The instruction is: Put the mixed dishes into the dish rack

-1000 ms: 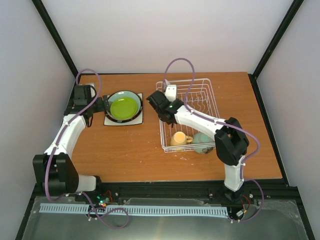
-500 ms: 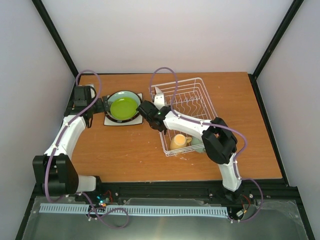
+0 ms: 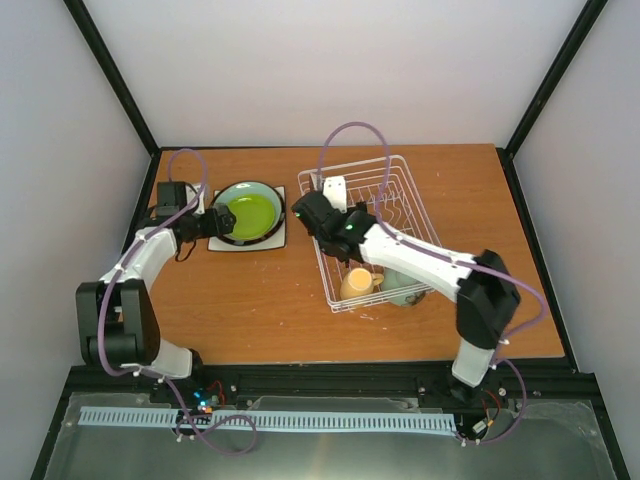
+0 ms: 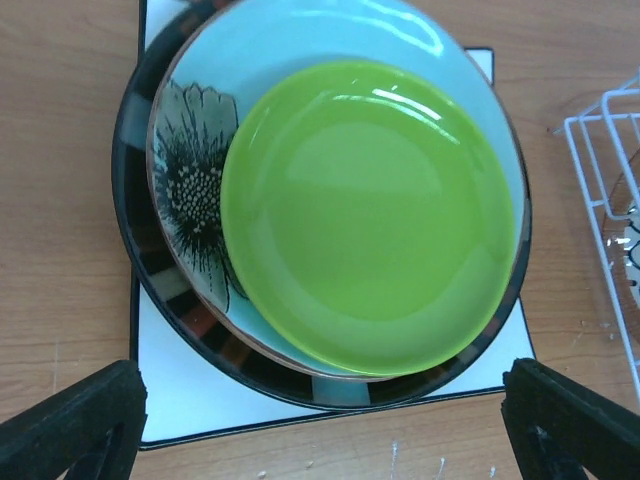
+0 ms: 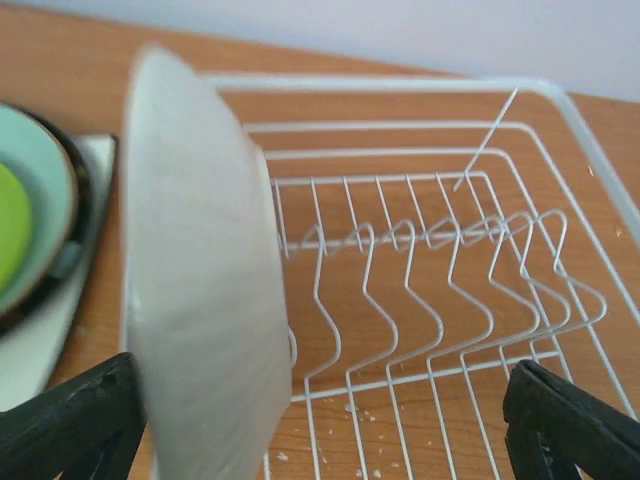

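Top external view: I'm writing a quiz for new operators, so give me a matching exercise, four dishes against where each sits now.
Dishes:
1. yellow mug
2. lime green plate
3. square white plate
4. white round plate

Places:
a. on the table, under the dark striped-rim plate
b. on edge at the dish rack's far end
c. dish rack's near end, beside the mint-green bowl
d. on top of the pale teal plate

Pairs: 1-c, 2-d, 3-a, 4-b.

My left end effector [image 3: 213,222] sat at the plate stack's [image 3: 249,213] left rim. My right end effector [image 3: 318,207] hung beside a white plate [image 3: 335,188] at the dish rack's [image 3: 400,190] far-left corner; the yellow mug [image 3: 357,283] and mint-green bowl [image 3: 402,288] lay nearer.
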Robot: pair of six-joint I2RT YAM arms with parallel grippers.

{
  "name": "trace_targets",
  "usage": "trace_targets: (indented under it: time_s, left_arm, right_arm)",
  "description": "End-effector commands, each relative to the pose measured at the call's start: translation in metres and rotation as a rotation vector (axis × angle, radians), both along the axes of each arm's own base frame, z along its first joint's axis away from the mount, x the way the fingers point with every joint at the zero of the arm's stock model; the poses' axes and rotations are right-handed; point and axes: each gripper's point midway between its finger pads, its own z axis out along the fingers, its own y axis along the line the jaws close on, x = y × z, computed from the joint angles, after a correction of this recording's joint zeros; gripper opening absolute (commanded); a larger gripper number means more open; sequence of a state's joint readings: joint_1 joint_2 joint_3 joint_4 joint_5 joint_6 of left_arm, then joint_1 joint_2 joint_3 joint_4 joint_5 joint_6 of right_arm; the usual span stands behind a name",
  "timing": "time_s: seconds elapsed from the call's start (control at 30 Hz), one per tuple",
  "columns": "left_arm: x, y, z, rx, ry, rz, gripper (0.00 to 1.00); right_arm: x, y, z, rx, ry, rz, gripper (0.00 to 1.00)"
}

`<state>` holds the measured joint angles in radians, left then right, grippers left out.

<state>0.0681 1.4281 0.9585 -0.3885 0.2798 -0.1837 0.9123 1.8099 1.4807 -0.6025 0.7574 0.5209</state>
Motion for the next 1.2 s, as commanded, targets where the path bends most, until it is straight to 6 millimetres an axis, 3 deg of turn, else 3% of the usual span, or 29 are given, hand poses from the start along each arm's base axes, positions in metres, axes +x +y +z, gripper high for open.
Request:
trace_targets:
  time_s: [0.0, 0.13, 0.2, 0.43, 0.6, 1.17]
  left_arm:
    - [0.016, -0.001, 0.012, -0.080, -0.040, -0.058, 0.96]
    - [0.030, 0.008, 0.013, -0.078, -0.032, -0.060, 0.91]
    - [0.036, 0.008, 0.013, -0.078, -0.026, -0.074, 0.87]
    - [0.057, 0.003, 0.009, -0.121, -0.026, -0.114, 0.76]
    - [0.066, 0.000, -0.017, -0.142, 0.031, -0.136, 0.69]
    - [0.064, 0.007, -0.070, -0.102, 0.130, -0.130, 0.65]
  right_arm:
    - [-0.007, -0.010, 0.076, 0.160, -0.135, 0.027, 0.95]
    - [-0.014, -0.036, 0.106, 0.235, -0.192, 0.030, 0.95]
    - [-0.014, -0.053, 0.111, 0.242, -0.198, 0.016, 0.93]
    - [-0.019, -0.090, 0.098, 0.252, -0.179, -0.026, 0.85]
    - [-0.021, -0.107, 0.086, 0.253, -0.153, -0.057, 0.86]
    - [-0.018, -0.116, 0.084, 0.267, -0.154, -0.065, 0.86]
